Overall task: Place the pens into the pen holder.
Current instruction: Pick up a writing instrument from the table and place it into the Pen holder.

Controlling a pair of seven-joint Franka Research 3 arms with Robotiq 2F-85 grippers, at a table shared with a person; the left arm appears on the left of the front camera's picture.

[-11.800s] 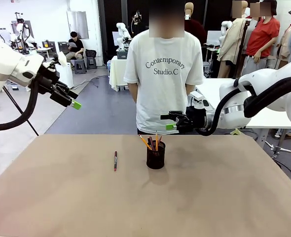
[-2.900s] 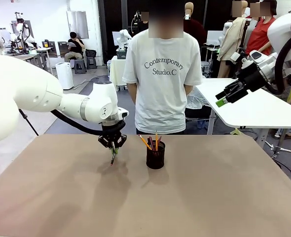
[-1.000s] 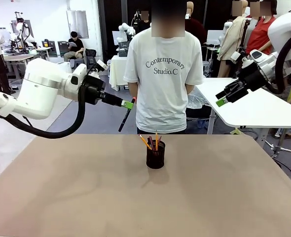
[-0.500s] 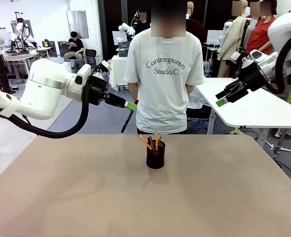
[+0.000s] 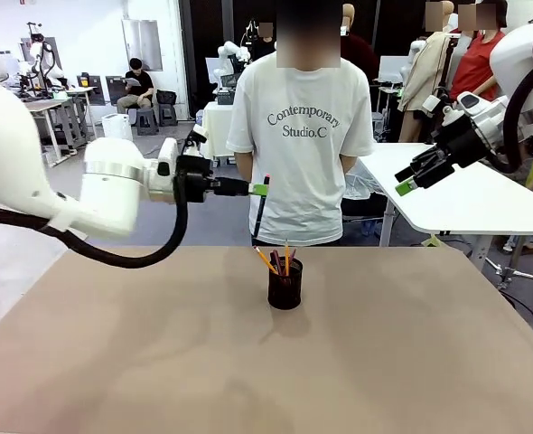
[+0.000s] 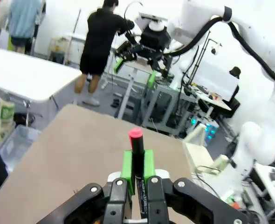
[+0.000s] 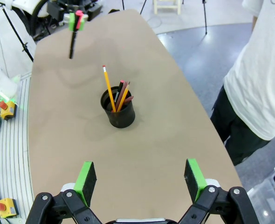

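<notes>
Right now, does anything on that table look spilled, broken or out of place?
Nothing stands out. The pen holder stands upright on the table with pens and pencils leaning inside it. The left tool holds one black pen in the air, hanging nearly upright.

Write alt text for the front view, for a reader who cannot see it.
The left claw, shut on a dark pen, holds it hanging above the brown table, just left of the black mesh pen holder with pencils inside. The right claw hangs open at right; a person stands behind.
</notes>
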